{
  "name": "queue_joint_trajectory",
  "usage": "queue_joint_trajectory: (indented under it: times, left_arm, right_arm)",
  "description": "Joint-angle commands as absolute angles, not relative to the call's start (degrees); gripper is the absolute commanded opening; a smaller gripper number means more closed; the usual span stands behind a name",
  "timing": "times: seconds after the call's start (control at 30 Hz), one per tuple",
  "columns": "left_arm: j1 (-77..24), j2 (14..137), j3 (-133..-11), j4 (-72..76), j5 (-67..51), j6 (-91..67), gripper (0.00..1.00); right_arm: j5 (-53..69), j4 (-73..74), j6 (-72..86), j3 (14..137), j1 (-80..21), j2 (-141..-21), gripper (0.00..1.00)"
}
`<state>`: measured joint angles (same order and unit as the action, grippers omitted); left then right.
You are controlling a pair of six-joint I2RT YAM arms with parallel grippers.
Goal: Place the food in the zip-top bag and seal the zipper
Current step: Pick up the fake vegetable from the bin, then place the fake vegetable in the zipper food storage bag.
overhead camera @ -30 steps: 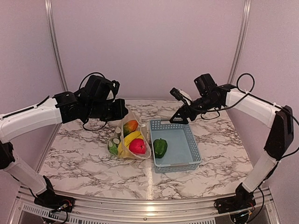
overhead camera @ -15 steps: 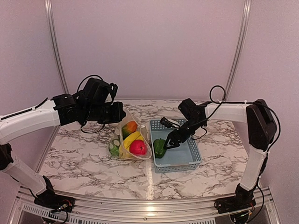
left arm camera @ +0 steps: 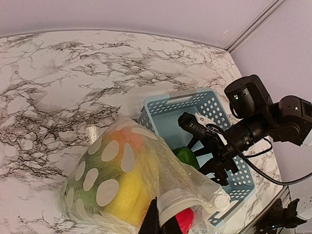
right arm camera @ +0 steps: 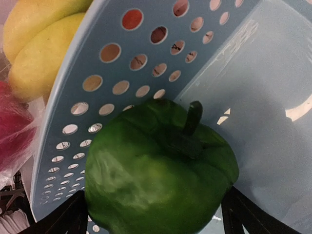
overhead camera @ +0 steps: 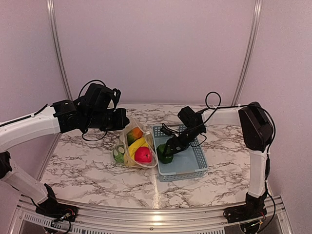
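One piece is outside the bag, the pepper (right arm camera: 161, 185). It sits on the floor of the basket (overhead camera: 192, 163), close against the wall nearest the bag. My right gripper (overhead camera: 168, 150) is down in the basket over it, jaws wide. There's a finger (right arm camera: 68, 217) on either side of the pepper, just beside its skin.

Over on the other side, my left gripper (left arm camera: 157, 222) is pinched tight on the rim of the bag (left arm camera: 112, 170). It holds the mouth up and gaping toward the basket. The bag slumps on the table (overhead camera: 87, 165), right against the basket's side. Through the plastic I see the banana (overhead camera: 138, 143) in the middle and the apple (overhead camera: 143, 154) at the front. The mango (overhead camera: 136, 131) is behind, and a green piece (overhead camera: 118, 155) sits low on the left.
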<state>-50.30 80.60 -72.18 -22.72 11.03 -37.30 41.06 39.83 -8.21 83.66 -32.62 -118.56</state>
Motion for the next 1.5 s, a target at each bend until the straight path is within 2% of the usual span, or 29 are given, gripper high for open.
queue_joint_trajectory:
  times: [0.0,0.07,0.27,0.37,0.63,0.83,1.03,1.47]
  left_arm:
    - [-50.1,78.9,-71.2,-23.1,11.9,-37.8,0.0]
    - [-50.1,79.1,-71.1,-22.9,11.8,-37.7,0.0]
    - [-50.1,79.7,-71.2,-22.4,11.1,-37.8,0.0]
    - [-50.1,79.8,-71.1,-22.2,11.0,-37.8,0.0]
    - [-50.1,80.9,-71.4,-21.6,11.1,-37.8,0.0]
    - [-50.1,81.9,-71.9,-21.4,10.9,-37.7,0.0]
    - [-50.0,81.7,-72.1,-21.5,10.9,-37.7,0.0]
    - [-49.6,81.4,-72.0,-22.1,10.6,-37.4,0.0]
  right_arm:
    - [41.2,39.6,-7.5,85.8,-33.3,-120.4,0.91]
    - [40.2,39.0,-7.2,86.0,-33.3,-120.5,0.9]
    - [39.9,37.2,-7.3,84.4,-32.7,-117.9,0.69]
    - [40.2,37.3,-8.1,83.1,-31.9,-114.2,0.65]
    - [44.9,37.9,-12.2,82.6,-31.0,-101.9,0.63]
    - [48.8,36.9,-14.0,84.2,-35.0,-96.8,0.63]
    - [47.9,35.2,-17.1,85.4,-40.7,-95.3,0.64]
    - [48.2,32.7,-13.7,89.5,-46.4,-98.6,0.63]
